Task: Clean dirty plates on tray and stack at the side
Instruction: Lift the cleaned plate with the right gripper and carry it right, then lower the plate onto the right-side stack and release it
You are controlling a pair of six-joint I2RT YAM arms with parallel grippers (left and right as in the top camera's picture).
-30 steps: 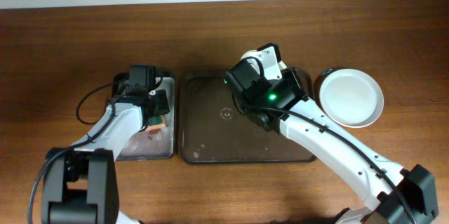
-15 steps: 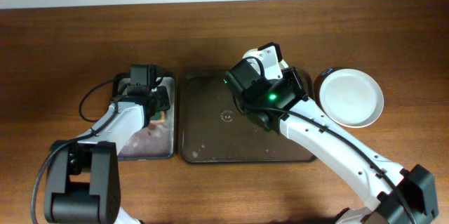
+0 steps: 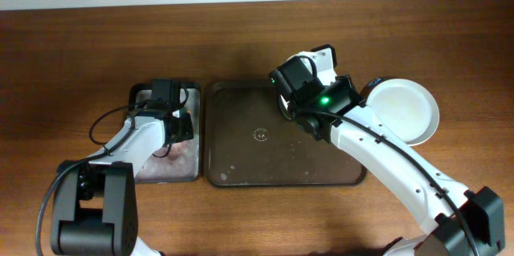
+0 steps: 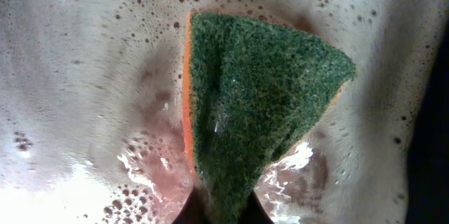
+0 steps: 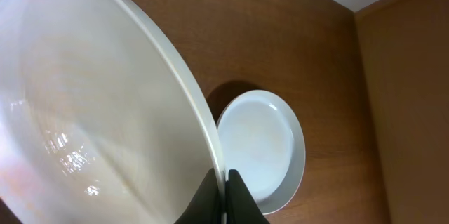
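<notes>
In the right wrist view my right gripper [image 5: 223, 182] is shut on the rim of a white plate [image 5: 84, 112], which hangs tilted and fills the left half of the picture. Below it another white plate [image 5: 263, 147] lies on the wooden table; overhead it shows at the right [image 3: 405, 111], beside the dark brown tray [image 3: 265, 152]. No plate lies on that tray. My left gripper [image 4: 223, 213] is shut on a green and orange sponge [image 4: 259, 97] in foamy water, and overhead it sits over the small grey tray [image 3: 175, 125].
The grey tray [image 3: 189, 172] holds soapy, pinkish water and stands just left of the brown tray. A black cable [image 3: 100, 123] on the left arm loops out above the table to the left of it. The right arm [image 3: 385, 156] crosses the brown tray's right corner.
My left gripper has closed on the sponge in the grey tray. The right arm still holds its plate in nearly the same place.
</notes>
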